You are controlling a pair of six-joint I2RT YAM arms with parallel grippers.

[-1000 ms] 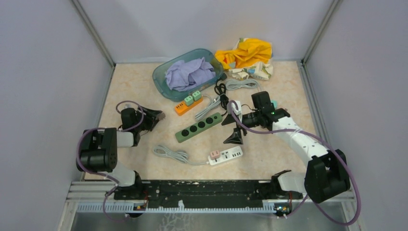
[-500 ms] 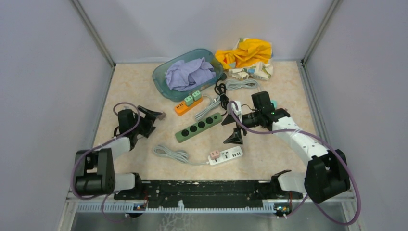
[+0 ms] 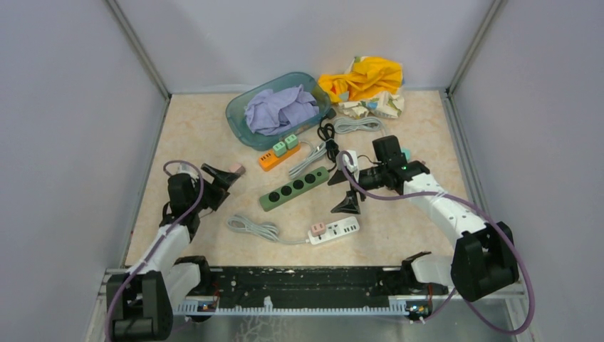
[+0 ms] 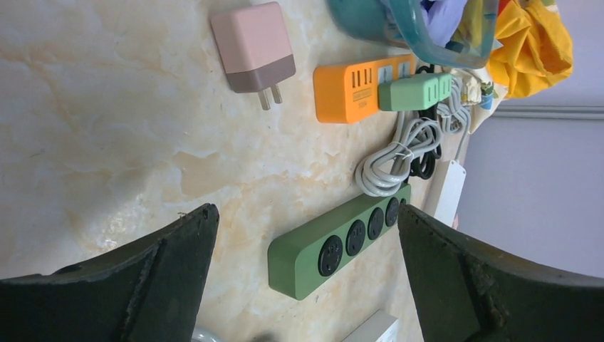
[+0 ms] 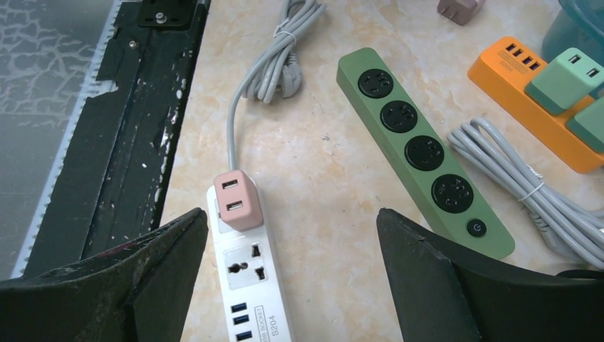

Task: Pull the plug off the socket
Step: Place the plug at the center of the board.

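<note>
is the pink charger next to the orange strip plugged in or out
Out. The pink charger lies loose on the table, both prongs bare, apart from the orange strip.

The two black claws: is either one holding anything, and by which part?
Nothing is held: the black left gripper and the black right gripper both stand open and empty.

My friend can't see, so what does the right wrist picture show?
A pink plug sits in a white power strip, framed by the open right pincer. A green power strip with empty sockets lies beside it.
</note>
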